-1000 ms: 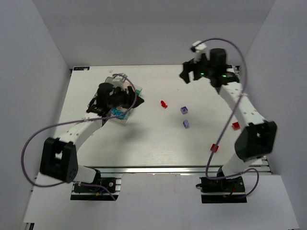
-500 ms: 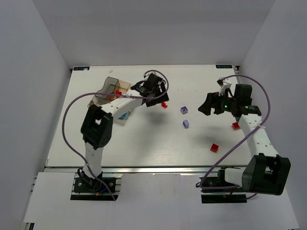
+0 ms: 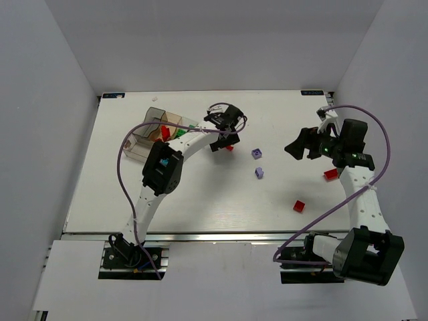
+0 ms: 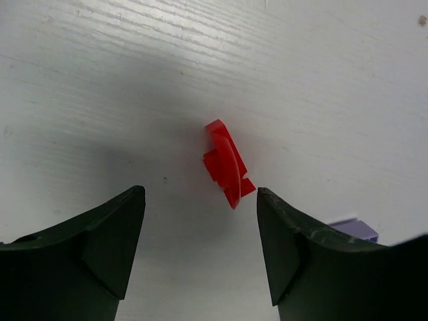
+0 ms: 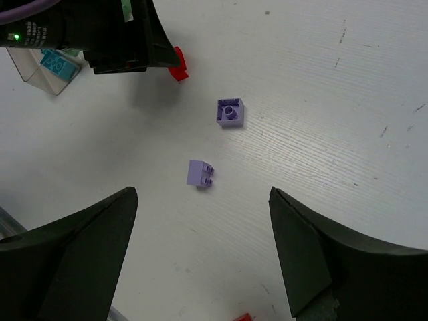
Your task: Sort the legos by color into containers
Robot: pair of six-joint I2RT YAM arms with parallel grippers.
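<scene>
Straddling the red brick (image 4: 226, 164) with jaws parted and nothing between them, the left gripper (image 4: 200, 251) sits low over it — apparently lining up a pinch on a piece that lies tilted on edge on the white table (image 4: 321, 80). The left arm stretches far out from its base, past the compartment tray (image 3: 142, 137), which holds red and green pieces. The right gripper (image 5: 204, 261) hangs wide open and empty above the upside-down purple brick (image 5: 230, 111) and the tipped purple brick (image 5: 200, 174) — likely its next picks — its arm folded, wrist turned inward.
</scene>
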